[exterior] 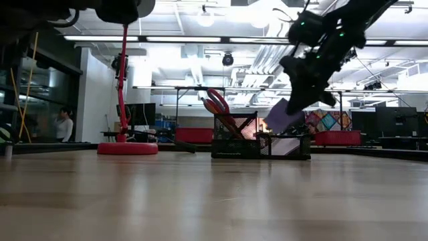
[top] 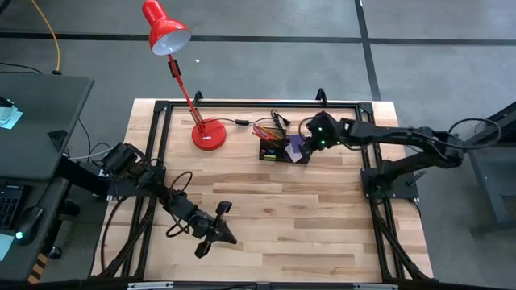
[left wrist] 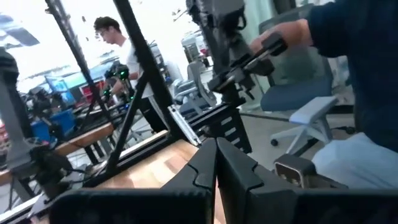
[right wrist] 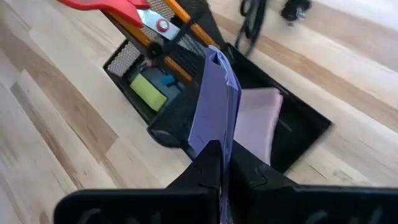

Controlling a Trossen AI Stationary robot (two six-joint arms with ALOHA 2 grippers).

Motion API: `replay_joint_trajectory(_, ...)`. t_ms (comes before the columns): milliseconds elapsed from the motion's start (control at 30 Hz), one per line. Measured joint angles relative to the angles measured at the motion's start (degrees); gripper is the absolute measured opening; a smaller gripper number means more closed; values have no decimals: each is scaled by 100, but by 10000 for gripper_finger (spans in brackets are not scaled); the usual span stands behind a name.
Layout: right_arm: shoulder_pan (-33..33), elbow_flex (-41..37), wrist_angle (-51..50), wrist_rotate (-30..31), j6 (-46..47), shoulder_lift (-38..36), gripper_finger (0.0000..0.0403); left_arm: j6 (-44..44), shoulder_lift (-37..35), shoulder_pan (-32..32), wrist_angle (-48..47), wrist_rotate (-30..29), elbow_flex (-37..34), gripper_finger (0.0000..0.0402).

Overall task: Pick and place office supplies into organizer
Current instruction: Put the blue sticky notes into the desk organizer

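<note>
organizer sits toward far edge of table, roughly mid-width. lamp base just left of it, well apart from near edge. scissors and pencils stand up in organizer's left part, small pad lies flat in its right part. right gripper over organizer's right end, another pad pinched on edge above that flat one. left gripper near front edge, left of centre.
</note>
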Motion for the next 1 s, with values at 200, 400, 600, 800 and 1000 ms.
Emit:
replay_joint_trajectory(200, -92, 623, -754, -97, -106, 710, 0, 104, 0, 3, -6, 16, 0, 2)
replay_joint_trajectory(400, -115, 1386, -1726, 44, -285, 1524, 0, 104, 0, 0, -11, 140, 2, 4)
replay_joint_trajectory(600, -138, 1882, -2032, -192, -370, 2107, 0, 104, 0, 0, -11, 192, 2, 1)
replay_joint_trajectory(800, -152, 1949, -2249, -85, -481, 2207, 13, 60, 0, 2, -9, 256, 2, 3)
replay_joint_trajectory(1000, -143, 1949, -2300, 539, -700, 2054, 94, 82, 0, 1, -8, 346, 2, 2)
